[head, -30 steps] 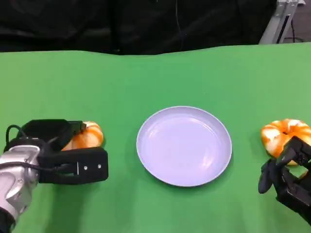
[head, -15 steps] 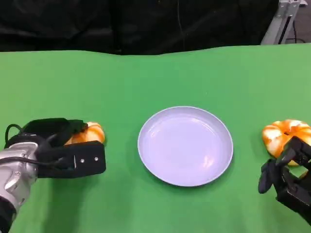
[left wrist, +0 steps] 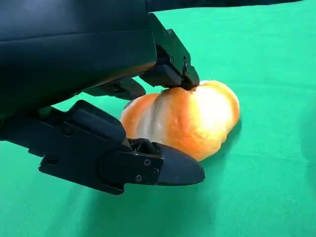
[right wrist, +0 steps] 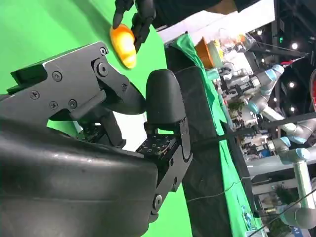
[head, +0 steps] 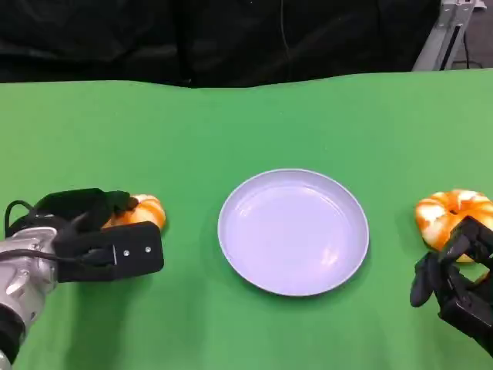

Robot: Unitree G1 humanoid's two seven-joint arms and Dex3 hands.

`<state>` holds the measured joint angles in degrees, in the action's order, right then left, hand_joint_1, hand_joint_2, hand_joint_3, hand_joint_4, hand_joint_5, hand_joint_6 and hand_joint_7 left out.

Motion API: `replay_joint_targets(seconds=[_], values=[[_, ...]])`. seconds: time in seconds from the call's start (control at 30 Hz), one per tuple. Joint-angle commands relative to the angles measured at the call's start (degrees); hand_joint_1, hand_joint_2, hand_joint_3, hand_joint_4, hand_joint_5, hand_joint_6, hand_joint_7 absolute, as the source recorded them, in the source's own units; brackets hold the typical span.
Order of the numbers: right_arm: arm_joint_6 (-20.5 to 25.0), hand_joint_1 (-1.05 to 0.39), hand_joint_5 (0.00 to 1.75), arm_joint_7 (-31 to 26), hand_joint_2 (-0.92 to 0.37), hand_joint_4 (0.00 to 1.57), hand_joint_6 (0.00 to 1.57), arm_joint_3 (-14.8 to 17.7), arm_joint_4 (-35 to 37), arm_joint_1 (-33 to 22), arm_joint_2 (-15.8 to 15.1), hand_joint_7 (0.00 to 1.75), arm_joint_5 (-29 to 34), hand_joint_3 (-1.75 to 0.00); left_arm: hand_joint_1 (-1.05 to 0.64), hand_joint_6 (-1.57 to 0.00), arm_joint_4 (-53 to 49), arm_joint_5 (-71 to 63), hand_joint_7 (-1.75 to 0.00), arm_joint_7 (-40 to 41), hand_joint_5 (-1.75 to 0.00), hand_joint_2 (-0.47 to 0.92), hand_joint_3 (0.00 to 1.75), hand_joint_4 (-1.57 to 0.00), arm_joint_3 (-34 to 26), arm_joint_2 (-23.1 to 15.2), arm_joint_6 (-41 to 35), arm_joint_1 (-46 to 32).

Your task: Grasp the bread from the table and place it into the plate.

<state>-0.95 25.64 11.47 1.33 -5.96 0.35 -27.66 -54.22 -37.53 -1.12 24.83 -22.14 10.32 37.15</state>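
Note:
An orange, glossy bread [head: 145,210] lies on the green table at the left, and the left wrist view shows it close up [left wrist: 190,118]. My left hand [head: 92,235] is open around it, with fingers [left wrist: 170,71] on its top and the thumb [left wrist: 158,168] against its near side. The pale blue plate [head: 293,231] sits empty at the table's middle, to the right of this bread. A second orange bread [head: 451,212] lies at the right edge. My right hand [head: 454,289] hovers just in front of it with its fingers apart, holding nothing.
The green table [head: 246,123] ends at a black backdrop behind. A metal stand [head: 447,31] rises at the far right corner. In the right wrist view, my right hand [right wrist: 123,103] is close up, with the left bread [right wrist: 123,42] far across the table.
My left hand's thumb has drawn in toward the bread, narrowing the gap, and the hand has shifted slightly left. The right hand and the plate have not moved.

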Motion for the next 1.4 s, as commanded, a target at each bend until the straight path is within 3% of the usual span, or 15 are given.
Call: replay_joint_targets(seconds=[0.03, 0.07, 0.1, 0.13, 0.2, 0.33, 0.6, 0.63, 0.67, 0.7, 0.83, 1.1, 1.4], values=[[-0.02, -0.09, 1.75, -0.37, -0.63, 0.79, 0.69, 0.50, -0.54, 0.09, -0.80, 1.61, -0.35, -1.09, -0.58, -0.62, -0.82, 0.25, -0.03, 0.49, -0.02, 0.92, 0.28, -0.61, 0.27, 0.27, -0.86, -0.86], [0.04, -0.09, 1.75, -0.54, -0.63, 0.79, 0.69, 0.49, -0.64, 0.08, -0.80, 1.61, -0.27, -1.09, -0.54, -0.63, -0.57, 0.97, -0.03, 3.33, -0.03, 0.92, 0.28, -0.62, -0.68, 0.56, 0.43, -1.68], [0.12, -0.09, 1.75, -0.65, -0.63, 0.79, 0.69, 0.49, -0.72, 0.06, -0.81, 1.61, -0.25, -1.09, -0.34, -0.77, -0.45, 1.56, -0.04, 5.62, -0.46, 0.92, 0.27, -0.65, -1.39, 0.79, 1.47, -2.30], [0.01, -0.09, 1.75, -0.60, -0.63, 0.79, 0.69, 0.50, -0.70, 0.06, -0.81, 1.61, -0.27, -1.09, -0.26, -0.83, -0.49, 2.09, -0.03, 7.63, -0.75, 0.92, 0.27, -0.58, -1.97, 1.01, 2.32, -2.76], [-0.14, -0.08, 1.75, -0.36, -0.63, 0.80, 0.69, 0.54, -0.62, 0.08, -0.82, 1.61, -0.45, -1.09, -0.16, -0.93, -0.69, 2.52, -0.05, 10.28, -0.99, 0.92, 0.32, -0.53, -2.46, 1.36, 2.77, -3.12], [0.35, -0.08, 1.75, -0.30, -0.63, 0.80, 0.69, 0.67, -0.61, 0.15, -0.84, 1.61, -0.97, -1.10, -0.07, -1.05, -1.37, 3.10, -0.10, 12.01, -1.08, 0.92, 0.33, -0.58, -2.89, 1.70, 3.14, -3.02], [0.30, -0.09, 1.75, -0.47, -0.63, 0.80, 0.70, 0.55, -0.65, 0.11, -0.97, 1.60, -0.89, -1.10, -0.05, -1.07, -1.56, 3.23, -0.11, 14.25, -1.10, 0.92, 0.32, -0.58, -3.25, 1.95, 3.99, -3.10], [0.24, -0.09, 1.75, -0.56, -0.63, 0.80, 0.70, 0.52, -0.67, 0.09, -1.01, 1.60, -0.73, -1.10, -0.05, -0.83, -1.40, 3.30, -0.96, 15.71, -1.48, 0.91, 0.25, -0.63, -3.55, 2.09, 4.45, -3.28], [0.20, -0.09, 1.75, -0.62, -0.62, 0.80, 0.70, 0.50, -0.69, 0.07, -1.03, 1.60, -0.62, -1.10, -0.05, -0.66, -1.35, 3.34, -1.34, 16.77, -1.61, 0.91, 0.23, -0.64, -3.73, 2.19, 4.80, -3.38], [0.21, -0.09, 1.75, -0.67, -0.62, 0.80, 0.70, 0.48, -0.72, 0.06, -1.05, 1.60, -0.57, -1.10, -0.05, -0.55, -1.38, 3.31, -1.58, 17.41, -1.69, 0.91, 0.21, -0.65, -3.82, 2.25, 5.04, -3.41], [0.22, -0.09, 1.75, -0.73, -0.62, 0.80, 0.70, 0.46, -0.79, 0.08, -1.11, 1.60, -0.54, -1.10, -0.04, -0.50, -0.26, 3.01, -1.74, 18.46, -1.74, 0.92, 0.22, -0.65, -4.17, 2.01, 5.76, -3.59], [0.46, -0.09, 1.75, -0.77, -0.63, 0.80, 0.70, 0.51, -0.79, 0.17, -1.23, 1.59, -0.74, -1.10, -0.05, -0.54, 5.15, 3.11, -1.75, 18.32, -1.75, 0.92, 0.35, -0.68, -5.59, 1.06, 6.47, -4.70], [-0.01, -0.09, 1.75, -0.45, -0.62, 0.80, 0.70, 0.47, -0.56, 0.26, -1.27, 1.60, -0.61, -1.11, -0.06, -0.54, 18.42, 2.34, -1.75, 16.06, -1.75, 0.88, 0.44, -0.68, -7.03, -0.03, 3.37, -7.40]])
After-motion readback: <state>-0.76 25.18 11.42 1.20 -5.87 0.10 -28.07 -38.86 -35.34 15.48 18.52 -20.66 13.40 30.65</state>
